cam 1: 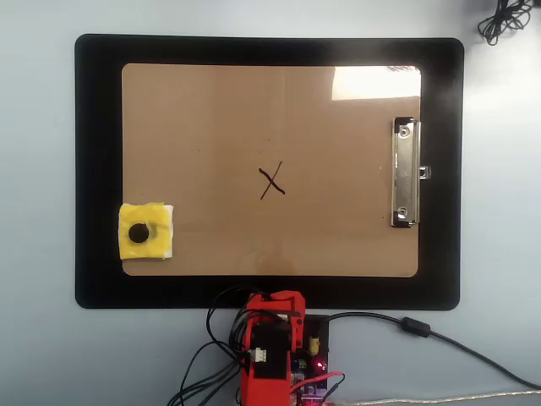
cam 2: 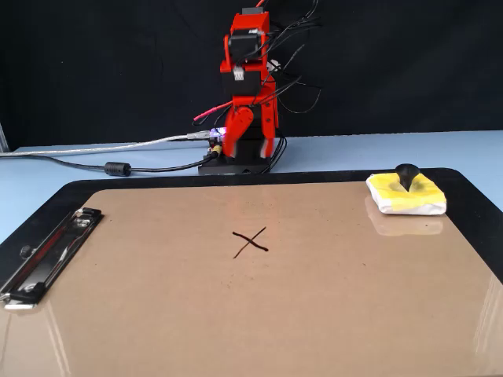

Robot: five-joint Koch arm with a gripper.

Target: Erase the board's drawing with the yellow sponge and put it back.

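The brown board (cam 1: 211, 127) lies on a black mat, its silver clip (cam 1: 405, 172) on the right in the overhead view. It also shows in the fixed view (cam 2: 236, 314). The drawing (cam 1: 271, 182), a small black X, sits near the board's middle and also shows in the fixed view (cam 2: 251, 242). The yellow sponge (cam 1: 145, 231) with its black knob rests on the board's lower left corner in the overhead view, and at the far right in the fixed view (cam 2: 405, 194). My gripper (cam 2: 250, 151) hangs folded at the red arm's base, off the board and far from the sponge. Its jaws are not clear.
The black mat (cam 1: 97, 169) surrounds the board on the pale blue table. The arm's base (cam 1: 270, 355) with its cables stands just past the mat's near edge in the overhead view. A black cable (cam 1: 439, 334) runs off to the right, and another lies at the top right corner.
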